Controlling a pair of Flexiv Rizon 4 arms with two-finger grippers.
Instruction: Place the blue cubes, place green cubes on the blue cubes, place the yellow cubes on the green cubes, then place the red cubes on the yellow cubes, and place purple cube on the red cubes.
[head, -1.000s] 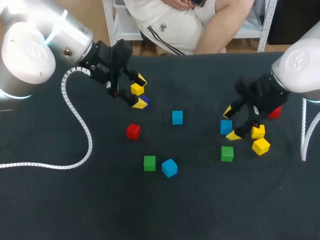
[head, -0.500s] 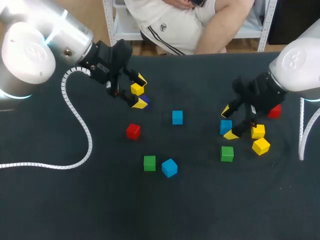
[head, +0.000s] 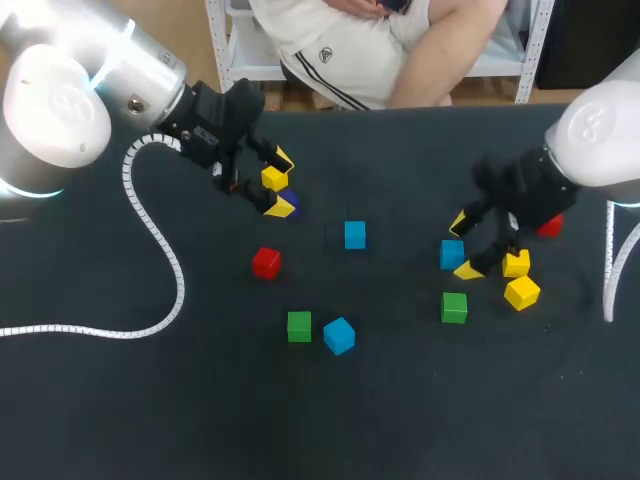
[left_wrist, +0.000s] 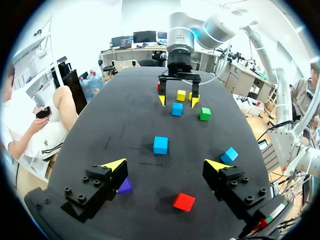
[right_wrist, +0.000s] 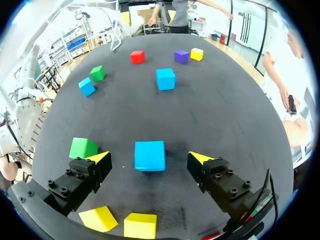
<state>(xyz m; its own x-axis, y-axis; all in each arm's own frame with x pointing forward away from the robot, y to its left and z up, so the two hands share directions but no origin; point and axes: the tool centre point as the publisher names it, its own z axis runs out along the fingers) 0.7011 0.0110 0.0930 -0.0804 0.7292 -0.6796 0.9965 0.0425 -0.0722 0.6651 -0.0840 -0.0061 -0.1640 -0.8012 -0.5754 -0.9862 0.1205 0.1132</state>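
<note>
- Right gripper (right_wrist: 150, 158) has nudged sideways and back (a small correction); its fingers are spread, with a blue cube (right_wrist: 149, 155) lying untouched between them, so I judge the grasp is not yet made
- Farther off, left gripper (left_wrist: 165, 164) has not moved; its fingers are released and empty, with the purple cube (left_wrist: 125, 186) just beside one finger

The table (head: 200, 420) is overlooked from above and behind; from each wrist it is viewed low, close, facing inward; the middle blue cube (head: 354, 235) is shared.
</note>
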